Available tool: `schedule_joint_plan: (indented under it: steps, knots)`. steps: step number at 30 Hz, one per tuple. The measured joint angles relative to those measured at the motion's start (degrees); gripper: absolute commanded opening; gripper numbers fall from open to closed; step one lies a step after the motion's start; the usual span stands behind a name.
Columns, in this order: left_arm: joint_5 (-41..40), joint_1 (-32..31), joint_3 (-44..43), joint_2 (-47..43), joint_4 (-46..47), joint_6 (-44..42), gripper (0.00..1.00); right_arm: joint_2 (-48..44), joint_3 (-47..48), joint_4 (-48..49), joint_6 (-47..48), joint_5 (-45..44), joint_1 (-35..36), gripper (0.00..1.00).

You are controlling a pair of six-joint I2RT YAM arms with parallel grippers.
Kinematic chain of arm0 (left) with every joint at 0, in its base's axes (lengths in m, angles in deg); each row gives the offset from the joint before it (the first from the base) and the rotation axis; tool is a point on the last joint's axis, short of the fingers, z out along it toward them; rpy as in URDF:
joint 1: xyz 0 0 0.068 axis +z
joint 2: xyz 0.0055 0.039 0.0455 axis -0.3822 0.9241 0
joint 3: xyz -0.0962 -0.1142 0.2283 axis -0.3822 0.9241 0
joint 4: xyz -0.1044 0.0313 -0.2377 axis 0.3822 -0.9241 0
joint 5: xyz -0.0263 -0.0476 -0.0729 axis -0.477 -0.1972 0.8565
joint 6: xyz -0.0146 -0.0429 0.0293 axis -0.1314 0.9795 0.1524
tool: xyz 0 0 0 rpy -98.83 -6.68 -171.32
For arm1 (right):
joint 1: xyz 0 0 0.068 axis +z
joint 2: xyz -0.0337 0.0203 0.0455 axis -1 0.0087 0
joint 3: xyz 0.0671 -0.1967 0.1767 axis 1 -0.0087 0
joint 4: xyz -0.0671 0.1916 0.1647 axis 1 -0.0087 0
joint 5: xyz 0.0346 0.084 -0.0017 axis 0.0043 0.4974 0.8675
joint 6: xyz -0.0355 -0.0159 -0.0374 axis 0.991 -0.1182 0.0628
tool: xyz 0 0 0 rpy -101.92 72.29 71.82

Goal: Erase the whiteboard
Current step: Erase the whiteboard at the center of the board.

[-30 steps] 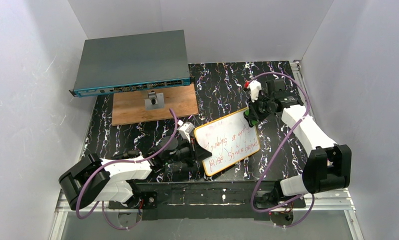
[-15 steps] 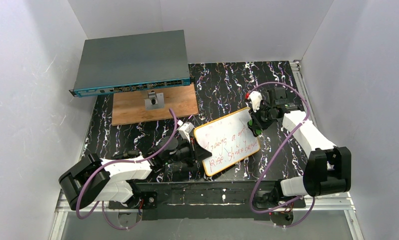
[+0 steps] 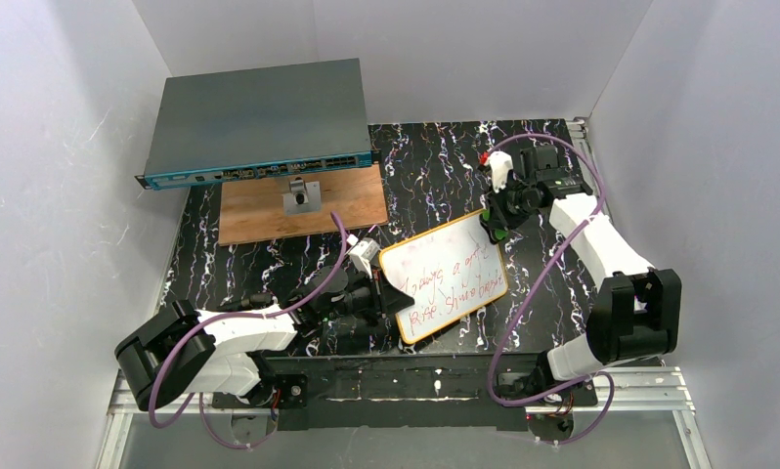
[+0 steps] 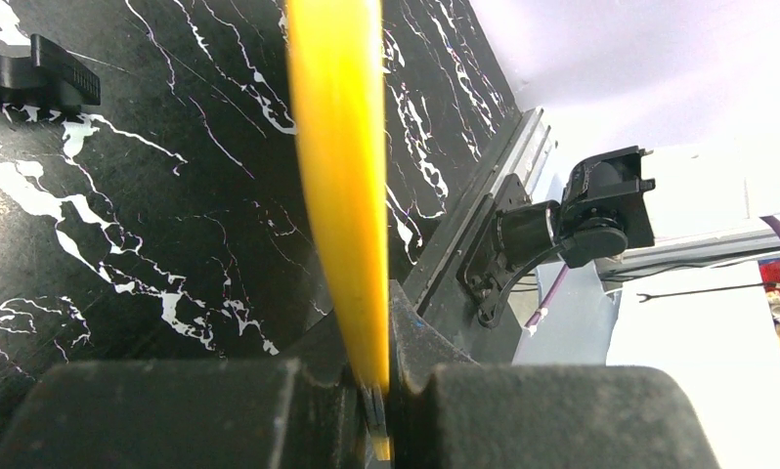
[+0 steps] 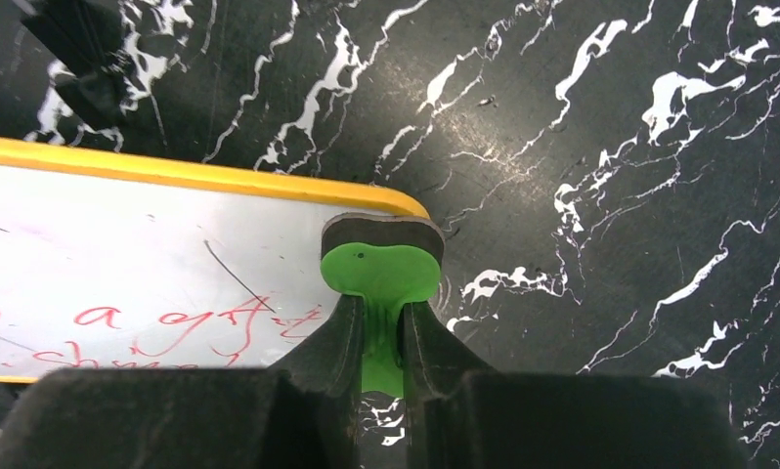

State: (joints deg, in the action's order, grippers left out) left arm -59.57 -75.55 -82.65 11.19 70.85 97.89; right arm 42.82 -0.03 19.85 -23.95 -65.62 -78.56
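The whiteboard [image 3: 445, 283] is held tilted above the black marbled table, white with an orange rim and red handwriting. My left gripper [image 3: 391, 296] is shut on its left edge. In the left wrist view the orange rim [image 4: 342, 176] runs edge-on, clamped between my left gripper's [image 4: 378, 386] jaws. My right gripper [image 3: 494, 225] is shut on a green eraser [image 5: 381, 274] with a dark felt face. The eraser sits at the whiteboard's [image 5: 122, 264] far right corner, just past the red writing.
A grey network switch [image 3: 254, 122] stands at the back left, overhanging a brown wooden board [image 3: 342, 205] that carries a small grey bracket [image 3: 301, 198]. White walls close in on three sides. Purple cables loop over both arms.
My right gripper carried the eraser down along the whiteboard's right end, then back up to the far right corner. The left gripper and the board have stayed put.
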Motion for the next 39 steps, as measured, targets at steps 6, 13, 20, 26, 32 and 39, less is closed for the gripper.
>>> schedule_joint_plan:
  steps: [6,13,20,26,32,39]
  knots:
    - [0.02,0.02,0.00,0.00,-0.09,1.31,0.00,-1.44,-6.54,1.86,2.93,-2.43,-0.39,0.01]
    - [0.02,0.04,0.00,0.00,-0.11,2.16,0.00,-1.88,-10.14,0.26,5.11,-2.82,-0.83,0.01]
    - [0.07,0.04,0.00,0.00,-0.11,-0.11,0.00,-0.24,-2.99,-5.33,4.13,-0.92,-0.79,0.01]
    - [0.85,0.02,0.00,0.00,-0.07,-1.16,0.00,0.55,2.95,-4.55,2.38,1.03,-0.72,0.01]
    - [1.11,0.02,0.00,0.00,-0.13,-0.07,0.00,-0.63,-1.79,-1.38,2.82,1.03,-0.74,0.01]
    - [1.09,0.04,0.00,0.00,-0.20,0.44,0.00,-6.86,-14.99,-1.44,6.64,1.75,-0.79,0.01]
